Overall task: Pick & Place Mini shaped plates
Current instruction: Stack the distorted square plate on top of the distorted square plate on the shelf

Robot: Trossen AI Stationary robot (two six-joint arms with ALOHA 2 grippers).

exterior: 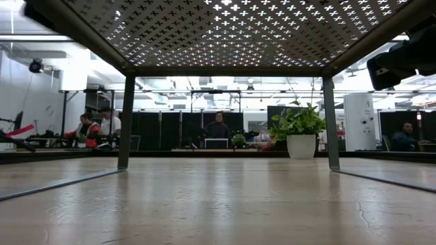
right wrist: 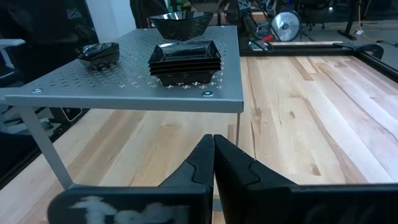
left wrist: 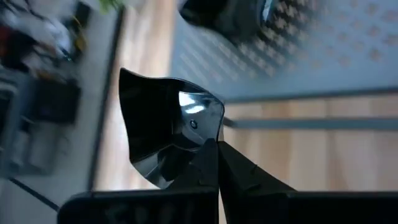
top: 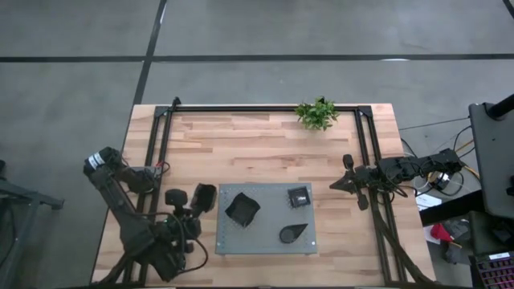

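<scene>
High view: a black plate (top: pixel 205 195) sits clamped by its rim in the left gripper (top: pixel 195 202), just off the left edge of the grey perforated stand (top: pixel 265 241). On the stand rest a larger squarish dish (top: pixel 242 209), a stack of small square plates (top: pixel 299 196) and a teardrop plate (top: pixel 294 233). The carry step appears under way, though the blurred wrist view leaves the plate's exact shape unclear. Next, it needs setting down flat. The right gripper (top: pixel 336 185) waits closed beside the stand, holding nothing.

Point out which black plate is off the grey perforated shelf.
The black plate pinched in the shut left gripper, beside the shelf; the other three plates rest on it.
</scene>
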